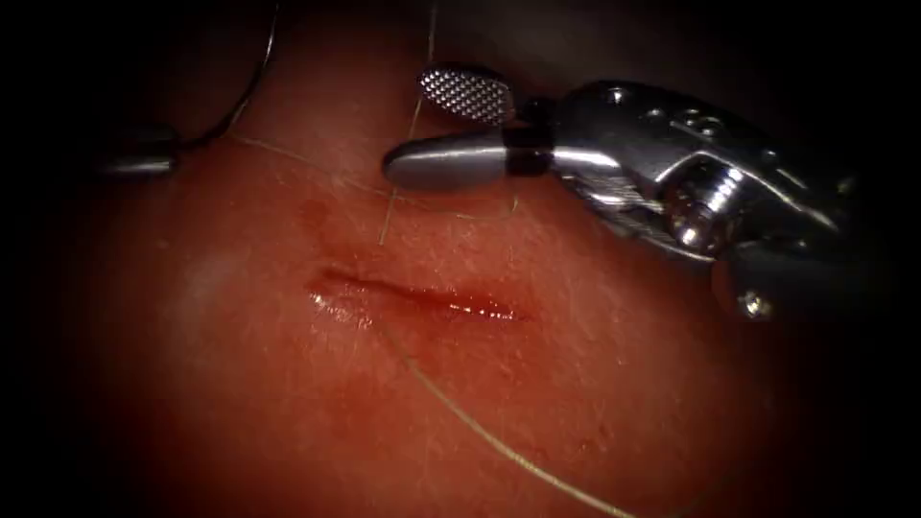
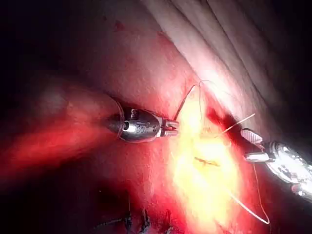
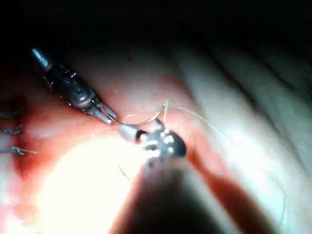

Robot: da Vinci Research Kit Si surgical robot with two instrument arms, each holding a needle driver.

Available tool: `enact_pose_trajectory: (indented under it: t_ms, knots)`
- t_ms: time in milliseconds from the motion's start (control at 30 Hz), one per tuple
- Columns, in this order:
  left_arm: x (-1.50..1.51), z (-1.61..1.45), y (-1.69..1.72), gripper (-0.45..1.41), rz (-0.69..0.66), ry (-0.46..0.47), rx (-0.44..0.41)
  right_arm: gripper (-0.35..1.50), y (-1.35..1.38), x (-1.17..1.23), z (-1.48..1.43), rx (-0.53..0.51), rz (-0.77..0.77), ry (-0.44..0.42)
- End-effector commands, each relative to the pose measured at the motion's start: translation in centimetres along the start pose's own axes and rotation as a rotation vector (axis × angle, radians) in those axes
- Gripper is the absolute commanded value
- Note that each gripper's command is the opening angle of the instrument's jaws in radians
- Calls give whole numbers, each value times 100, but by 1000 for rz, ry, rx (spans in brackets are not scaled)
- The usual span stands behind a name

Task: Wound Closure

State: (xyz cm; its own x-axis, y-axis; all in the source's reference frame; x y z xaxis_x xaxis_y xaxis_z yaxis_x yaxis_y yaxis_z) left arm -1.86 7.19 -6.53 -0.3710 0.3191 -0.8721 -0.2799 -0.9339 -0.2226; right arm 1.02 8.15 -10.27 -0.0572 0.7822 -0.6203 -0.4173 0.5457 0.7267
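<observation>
1. Tissue [image 1: 288,403] under my scope, cut [image 1: 417,299] running left-right mid-scene, red fluid [image 1: 460,305] glistening in it.
2. My right tool [image 1: 436,129] reaches in from the right, lying nearly flat just beyond the cut, jaws spread apart and gripping nothing.
3. My left tool [image 1: 139,158] sits far left, clamped on the needle [image 1: 251,82], which arcs up clear of the tissue.
4. Thread [image 1: 499,446] crosses the cut and trails off near-right.
</observation>
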Motion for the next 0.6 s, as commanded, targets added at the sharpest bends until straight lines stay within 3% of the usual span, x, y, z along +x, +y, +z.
enact_pose_trajectory:
  t_ms: [33, 100, 133, 167, 200, 300, 467, 600]
  knots:
    - [-8, 7, 5, -35, 7, 4, -13, 148, -4, -6, -2, -5, -15, -24]
    - [-18, 8, 7, -35, 5, 9, -22, 138, -20, -23, -16, 11, -58, -134]
    - [-28, 9, 7, -35, 0, 1, -30, 135, -33, -31, -21, 69, -243, -209]
    - [-34, 9, 8, -35, -6, -4, -32, 130, -38, -34, -23, 104, -285, -220]
    - [-41, 9, 9, -35, -11, -11, -34, 120, -47, -40, -29, 174, -294, -204]
    - [-49, 12, 12, -35, -14, -18, -35, 120, -51, -45, -32, 214, -325, -183]
    - [-56, 17, 15, -35, -13, -40, -42, 118, -48, -58, -21, 229, -461, -163]
    - [-57, 15, 15, -35, -12, -39, -44, 115, -43, -64, -18, 244, -472, -151]
